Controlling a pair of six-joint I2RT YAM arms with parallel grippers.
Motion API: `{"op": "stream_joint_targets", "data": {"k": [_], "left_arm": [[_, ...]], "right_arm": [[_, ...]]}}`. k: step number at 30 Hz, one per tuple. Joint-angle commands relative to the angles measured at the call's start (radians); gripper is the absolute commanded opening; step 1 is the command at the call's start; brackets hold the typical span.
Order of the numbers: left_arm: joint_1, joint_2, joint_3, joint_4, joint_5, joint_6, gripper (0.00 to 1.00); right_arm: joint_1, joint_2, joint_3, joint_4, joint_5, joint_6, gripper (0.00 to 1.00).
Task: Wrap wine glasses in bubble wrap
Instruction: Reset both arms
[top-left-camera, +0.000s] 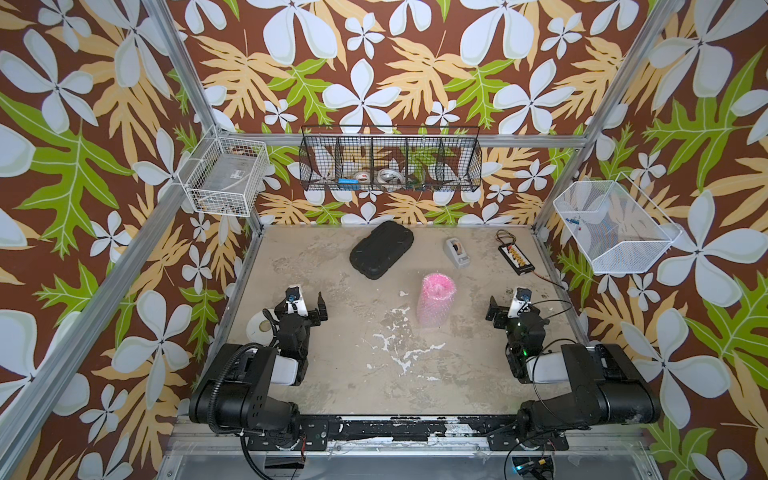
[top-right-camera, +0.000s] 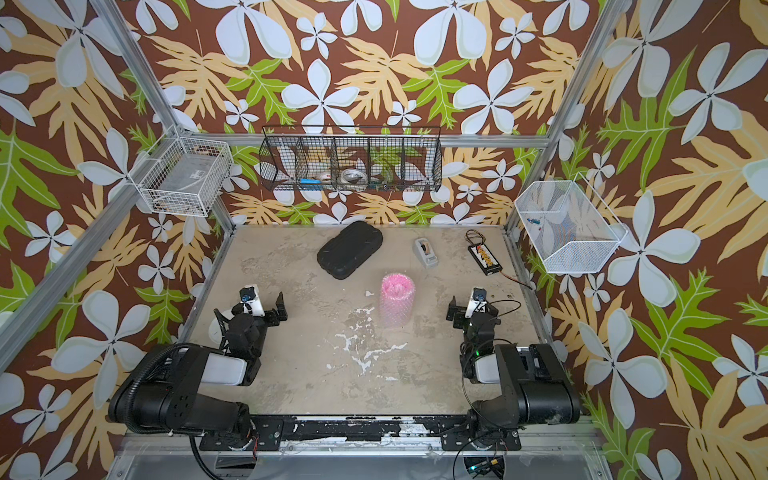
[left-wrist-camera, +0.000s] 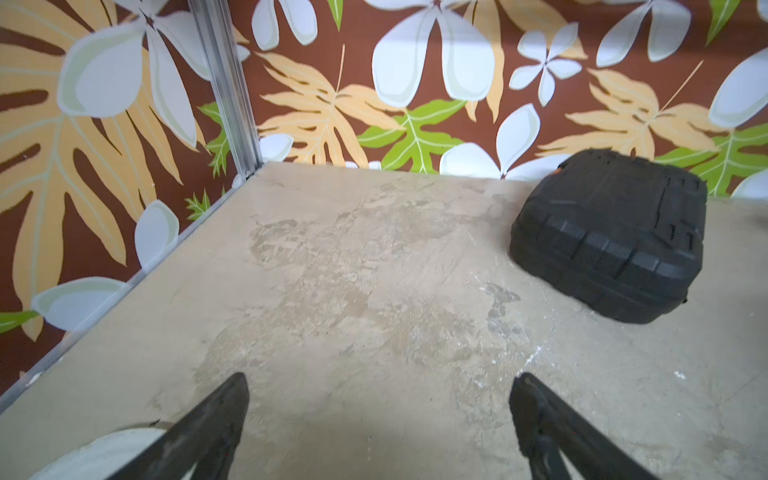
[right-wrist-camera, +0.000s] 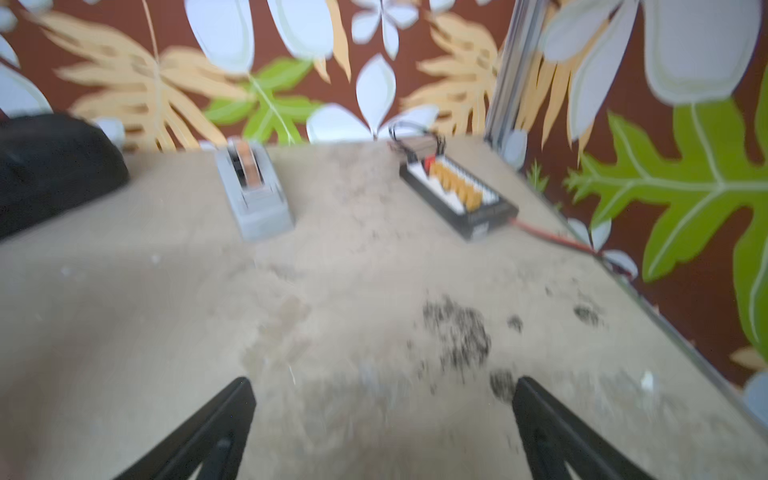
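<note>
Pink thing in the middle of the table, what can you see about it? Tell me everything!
It is a roll of pink, bumpy bubble wrap, so it looks like a pale pink tube. It stands upright near the middle of the table. The wrap is open on top, where the pink shows strongest. Nothing else touches it.

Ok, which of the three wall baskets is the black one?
The long divided basket on the back wall. The other two, the grid basket and the mesh basket on the side walls, are white.
</note>
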Motion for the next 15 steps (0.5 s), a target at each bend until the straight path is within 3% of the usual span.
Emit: {"op": "stream_joint_targets", "data": {"k": [1, 15], "left_arm": [[0.004, -0.008, 0.005, 0.042, -0.005, -0.014, 1.00], [0.011, -0.001, 0.000, 0.065, 0.039, -0.006, 1.00]], "right_arm": [[0.001, -0.002, 0.004, 0.050, -0.028, -0.009, 1.00], [0.001, -0.007, 0.007, 0.037, -0.027, -0.009, 1.00]]}}
